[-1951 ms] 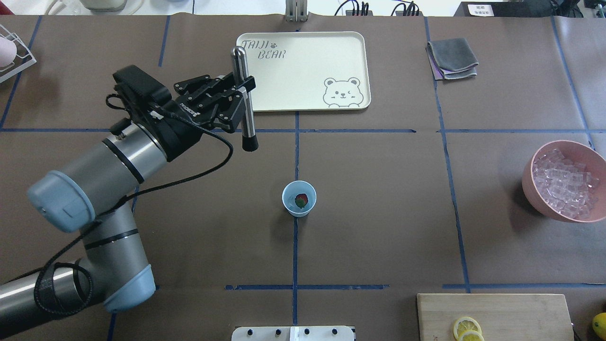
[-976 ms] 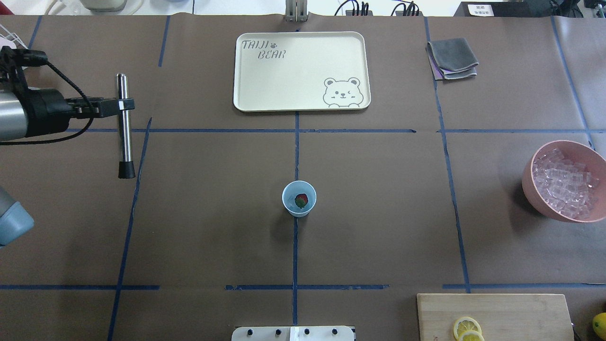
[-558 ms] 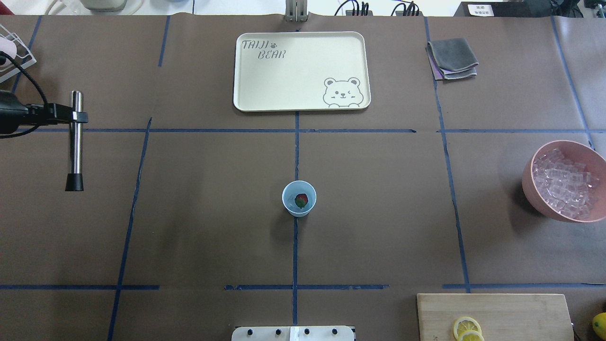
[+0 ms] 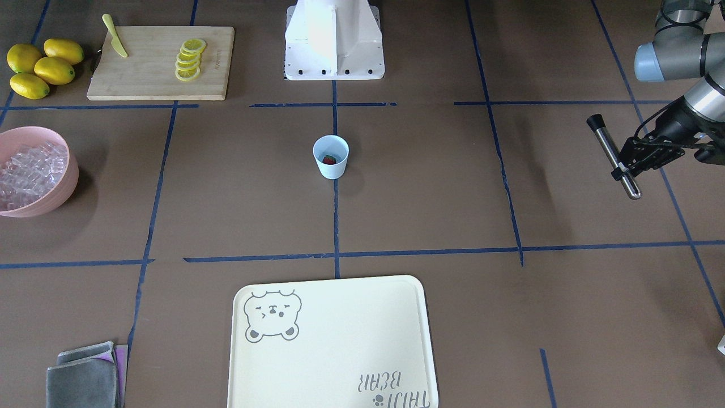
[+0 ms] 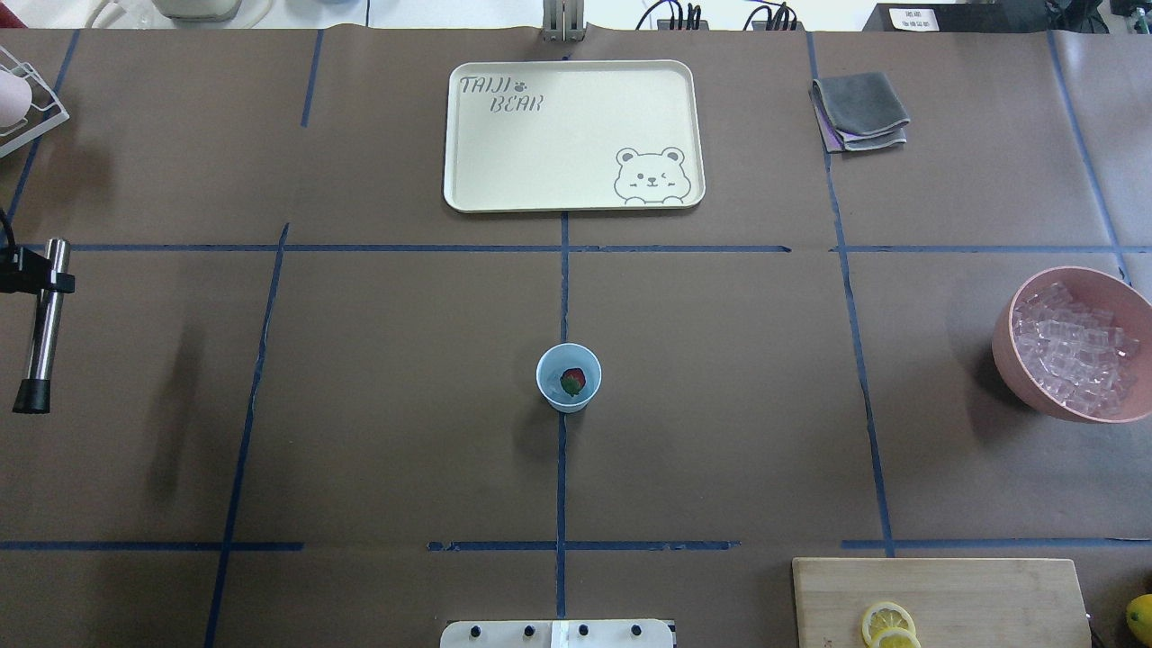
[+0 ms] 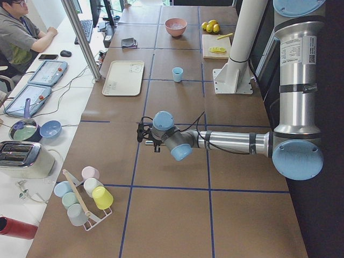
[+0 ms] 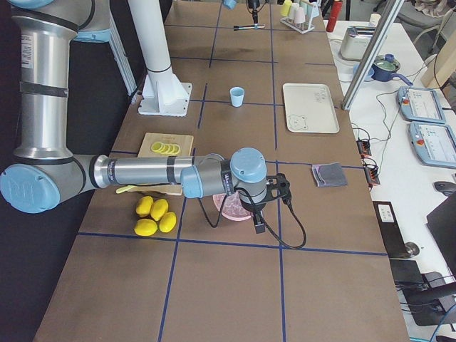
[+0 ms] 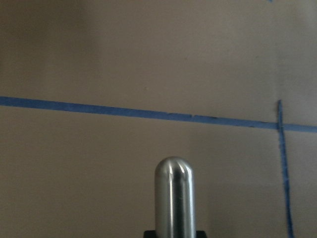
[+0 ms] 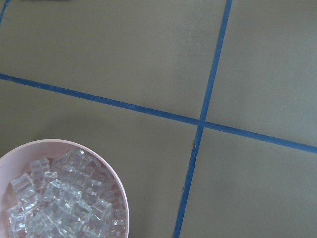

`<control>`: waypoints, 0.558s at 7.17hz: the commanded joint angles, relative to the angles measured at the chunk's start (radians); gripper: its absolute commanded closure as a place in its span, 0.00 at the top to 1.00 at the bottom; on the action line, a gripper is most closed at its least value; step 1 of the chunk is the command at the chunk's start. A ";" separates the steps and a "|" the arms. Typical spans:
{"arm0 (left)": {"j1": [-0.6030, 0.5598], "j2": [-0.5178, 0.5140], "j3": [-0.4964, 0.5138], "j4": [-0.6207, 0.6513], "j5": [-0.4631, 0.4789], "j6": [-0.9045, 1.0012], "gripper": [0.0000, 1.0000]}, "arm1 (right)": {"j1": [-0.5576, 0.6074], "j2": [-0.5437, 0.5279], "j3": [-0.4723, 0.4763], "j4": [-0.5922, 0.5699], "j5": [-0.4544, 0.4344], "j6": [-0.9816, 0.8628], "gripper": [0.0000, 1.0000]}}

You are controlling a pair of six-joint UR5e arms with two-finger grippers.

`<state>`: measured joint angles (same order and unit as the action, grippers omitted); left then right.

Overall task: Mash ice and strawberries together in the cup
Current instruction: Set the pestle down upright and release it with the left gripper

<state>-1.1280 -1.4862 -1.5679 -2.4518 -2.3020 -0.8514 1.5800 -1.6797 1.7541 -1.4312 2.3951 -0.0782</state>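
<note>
Left gripper is clamped on the steel shaft of a muddler. It now sits at the far left edge of the overhead view, held clear of the table with the black head toward the robot's side. Two seconds ago this gripper and the muddler were up beside the left edge of the cream tray. In the frames since, they have moved steadily left and nearer the robot, well away from the cup. The left wrist camera shows only the muddler's rounded steel end against the brown table cover.

The pale blue cup stands upright on the centre tape line, where it stood before, with the strawberry inside it. Whether any ice lies under the strawberry cannot be made out. Ice fills the pink bowl at the right edge, unchanged.

The right gripper shows only in the side view, hanging above that bowl — its jaws are fully open. Its wrist camera looks down on the bowl's rim and the ice cubes.
</note>
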 commanded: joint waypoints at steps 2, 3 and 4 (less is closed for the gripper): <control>0.001 0.003 0.104 0.004 0.031 0.162 0.00 | 0.000 0.000 -0.002 0.000 -0.001 0.000 0.99; 0.004 0.003 0.138 0.002 0.053 0.173 0.00 | 0.000 0.000 -0.001 0.000 -0.001 0.000 0.99; 0.005 0.001 0.155 0.002 0.073 0.184 0.00 | 0.000 0.000 -0.001 0.000 -0.001 0.000 0.99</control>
<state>-1.1251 -1.4836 -1.4415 -2.4493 -2.2543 -0.6842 1.5800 -1.6797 1.7526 -1.4312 2.3946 -0.0782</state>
